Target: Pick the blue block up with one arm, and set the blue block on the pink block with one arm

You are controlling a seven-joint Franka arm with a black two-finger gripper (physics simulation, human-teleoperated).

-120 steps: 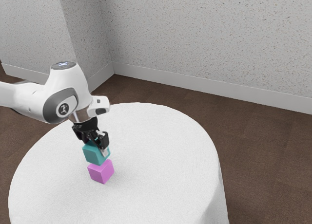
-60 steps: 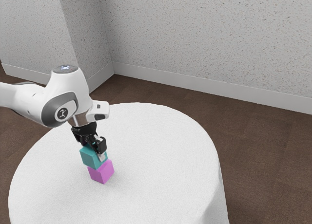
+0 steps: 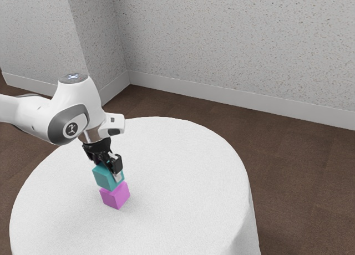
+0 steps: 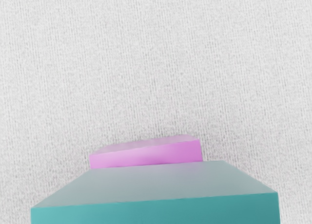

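Blue block [image 3: 103,177] is clasped between our gripper's [image 3: 109,166] fingers, directly over the pink block [image 3: 115,195] on the table [image 3: 183,172] and offset toward the exterior view's left. We cannot tell whether they touch. We judge this the placing step. Next: settle it squarely, open, lift straight up.

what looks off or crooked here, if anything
The blue block, held in the gripper, sits off-centre over the pink block, shifted toward the exterior view's left. Nothing else on the table stands out.
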